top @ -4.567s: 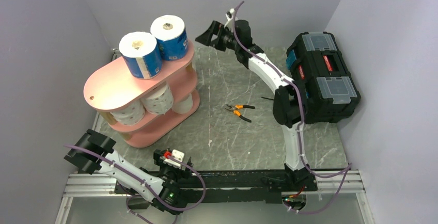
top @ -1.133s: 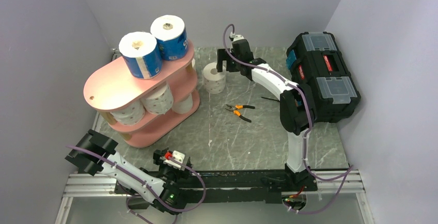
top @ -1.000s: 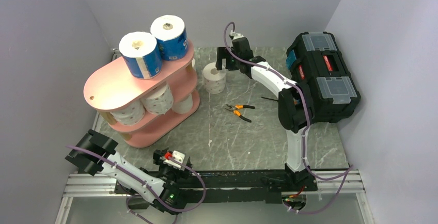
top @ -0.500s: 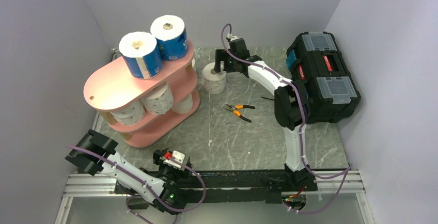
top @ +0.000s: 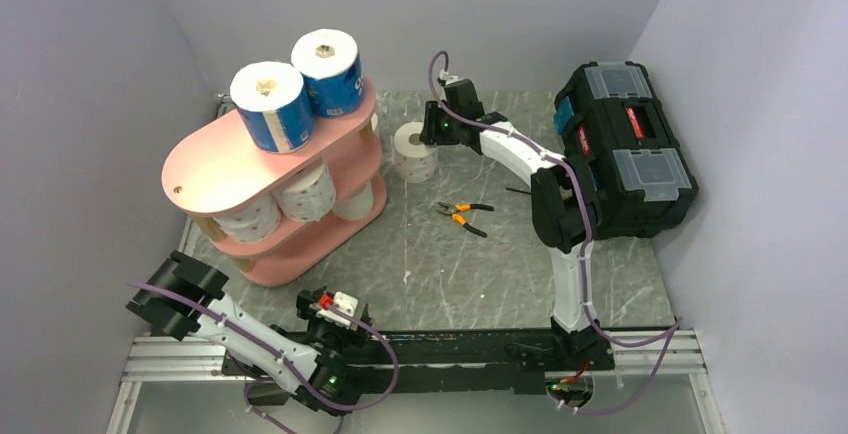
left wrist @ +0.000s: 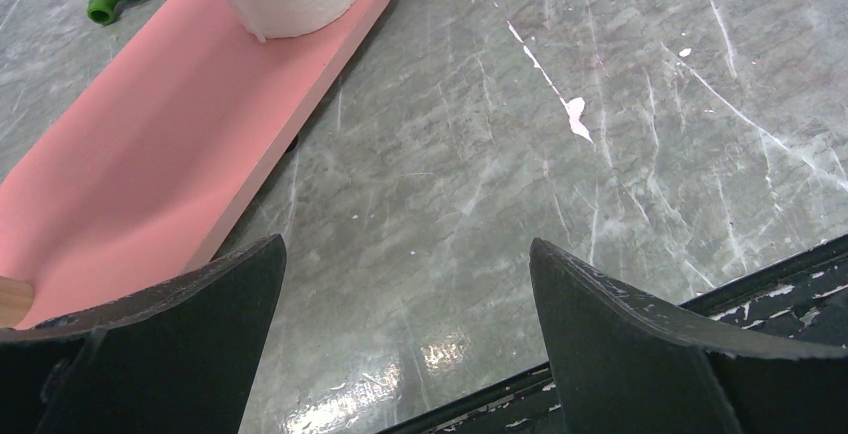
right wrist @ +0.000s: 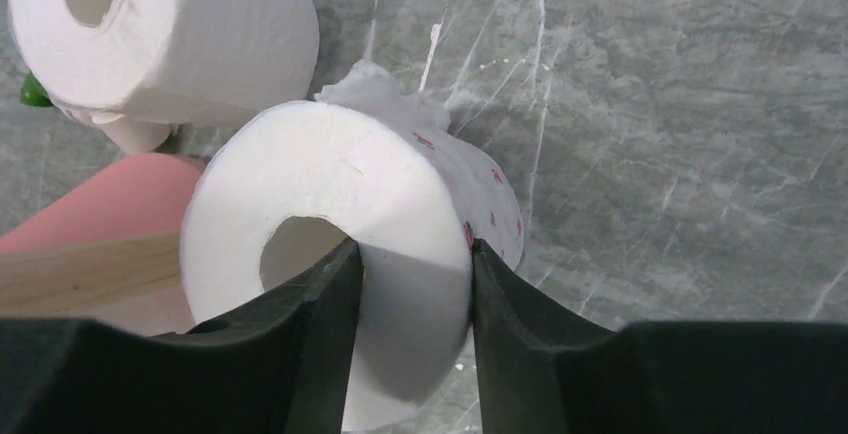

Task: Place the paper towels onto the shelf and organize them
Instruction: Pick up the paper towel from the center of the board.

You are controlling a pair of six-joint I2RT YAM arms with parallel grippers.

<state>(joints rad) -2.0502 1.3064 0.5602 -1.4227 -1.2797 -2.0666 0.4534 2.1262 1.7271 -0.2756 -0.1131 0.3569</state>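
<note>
The right jaws are clamped on the wall of a speckled roll (right wrist: 300,174), one side inside its core. The roll stands upright on the tabletop (left wrist: 600,154) just beside the pink shelf (top: 210,164). The left jaws are wide apart above the tabletop, near the shelf's bottom board.

Both arms are built from slim white links set between bulky black joint housings. The right arm (top: 520,152) has a thin purple cable (top: 434,66) tied along its length. The left arm (top: 245,337) carries a matching lead (top: 396,362) that arches over its black base (top: 322,386), where a small green light (top: 330,381) glows near a red-and-white fitting (top: 335,302). The left claw (left wrist: 405,339) and right claw (right wrist: 410,349) are matte black, with broad wedge-shaped fingers (left wrist: 170,339).
</note>
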